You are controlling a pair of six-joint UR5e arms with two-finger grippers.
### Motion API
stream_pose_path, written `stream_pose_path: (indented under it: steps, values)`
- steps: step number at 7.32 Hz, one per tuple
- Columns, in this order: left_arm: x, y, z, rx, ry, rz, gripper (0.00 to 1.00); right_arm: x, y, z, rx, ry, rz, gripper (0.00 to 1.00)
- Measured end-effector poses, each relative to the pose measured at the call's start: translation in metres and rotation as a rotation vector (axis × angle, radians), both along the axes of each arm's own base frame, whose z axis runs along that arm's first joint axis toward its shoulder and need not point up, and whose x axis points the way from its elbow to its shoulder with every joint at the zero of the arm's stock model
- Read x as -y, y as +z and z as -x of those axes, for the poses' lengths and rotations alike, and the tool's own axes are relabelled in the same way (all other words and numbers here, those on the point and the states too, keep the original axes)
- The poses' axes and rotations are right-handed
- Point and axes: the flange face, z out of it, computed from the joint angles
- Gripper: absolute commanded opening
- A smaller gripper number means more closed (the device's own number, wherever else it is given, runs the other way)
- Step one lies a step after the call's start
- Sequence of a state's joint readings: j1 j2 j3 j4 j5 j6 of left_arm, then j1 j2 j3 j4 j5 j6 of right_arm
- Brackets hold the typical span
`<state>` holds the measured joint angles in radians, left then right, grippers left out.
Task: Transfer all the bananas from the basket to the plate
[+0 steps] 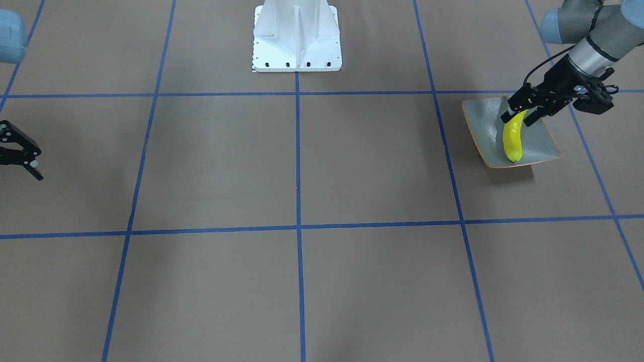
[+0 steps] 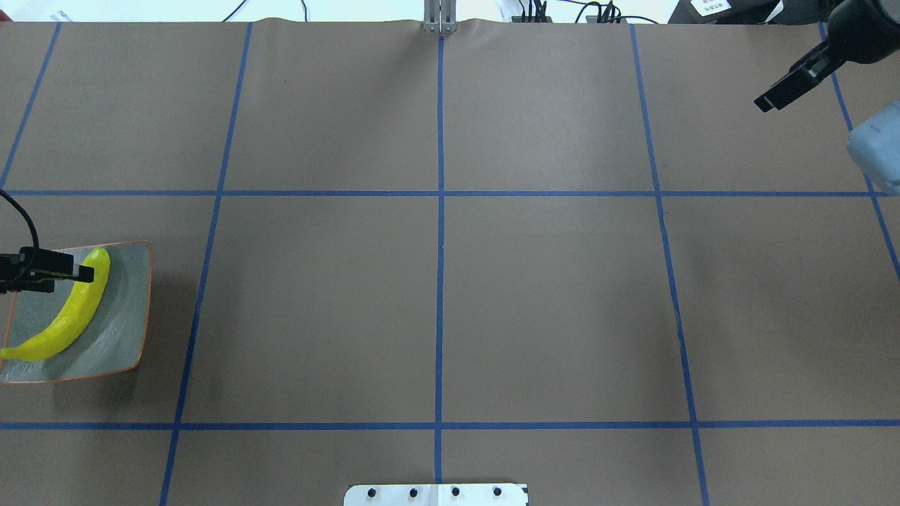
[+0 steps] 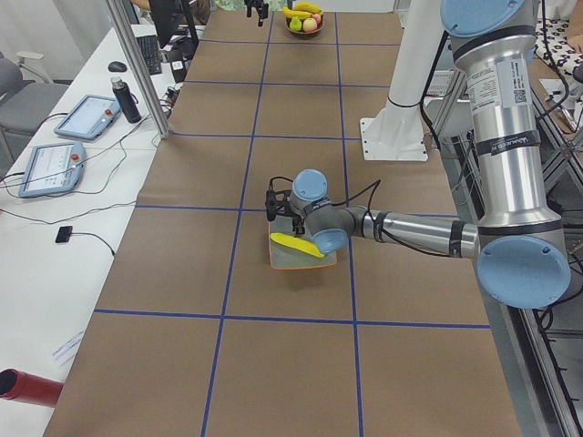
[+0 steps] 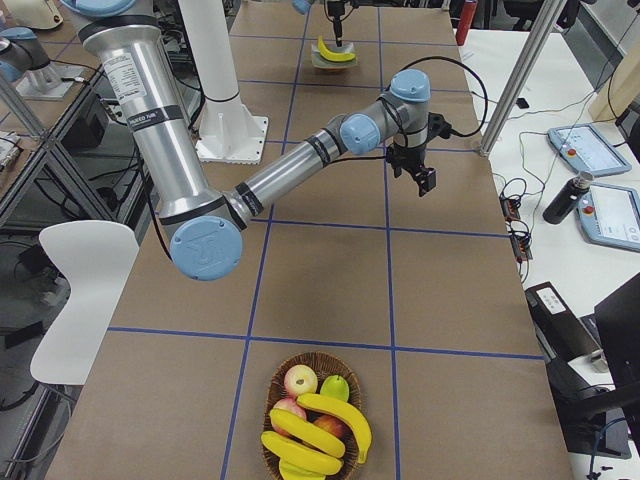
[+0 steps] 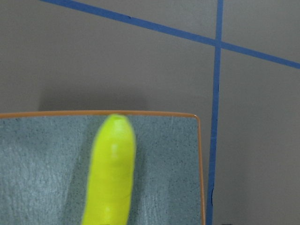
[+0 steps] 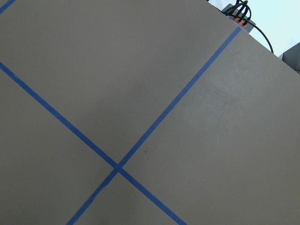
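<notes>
One yellow banana [image 1: 513,143] lies in the grey-green plate [image 1: 542,143] with the orange rim, at the table's left end. My left gripper [image 1: 518,120] reaches in at a slant, open above the banana's upper end. From overhead the banana [image 2: 67,320] runs diagonally across the plate [image 2: 126,309]. In the left wrist view the banana [image 5: 112,173] points away over the plate [image 5: 42,164]. The basket [image 4: 315,420] at the far right end holds more bananas [image 4: 335,418]. My right gripper [image 1: 39,165] hangs open with nothing in it, short of the basket.
The basket also holds apples [image 4: 299,380] and a green fruit [image 4: 334,387]. The white robot base [image 1: 297,35] stands at the table's back middle. A side table with tablets [image 4: 578,145] and a bottle [image 4: 560,195] runs along the operators' side.
</notes>
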<state>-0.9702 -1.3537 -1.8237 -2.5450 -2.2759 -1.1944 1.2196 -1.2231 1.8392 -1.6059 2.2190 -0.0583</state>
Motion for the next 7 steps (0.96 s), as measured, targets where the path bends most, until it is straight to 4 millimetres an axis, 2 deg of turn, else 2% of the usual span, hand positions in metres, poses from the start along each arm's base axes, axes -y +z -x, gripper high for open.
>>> stream_pose_path:
  steps: [1,2,3,4,5,6,7]
  values:
    - [0.006,-0.007,0.016,-0.020,-0.017,0.000,1.00,-0.002,0.010,-0.010,0.002,0.010,0.019,1.00]
    - [0.011,-0.012,0.029,-0.031,-0.026,-0.020,1.00,-0.007,0.031,-0.029,0.003,0.023,0.048,1.00]
    - [0.013,-0.012,0.036,-0.027,-0.020,-0.054,1.00,-0.018,0.063,-0.055,-0.009,0.029,0.072,1.00]
    - [0.013,-0.010,0.039,-0.020,-0.015,-0.078,1.00,-0.029,0.100,-0.089,-0.031,0.039,0.097,1.00]
    - [0.013,-0.010,0.041,-0.016,-0.013,-0.091,1.00,-0.042,0.146,-0.126,-0.053,0.069,0.154,1.00]
    - [0.013,-0.010,0.041,-0.015,-0.013,-0.099,1.00,-0.060,0.200,-0.163,-0.065,0.117,0.237,1.00]
    - [0.013,-0.011,0.041,-0.015,-0.013,-0.105,1.00,-0.086,0.250,-0.195,-0.067,0.168,0.303,1.00]
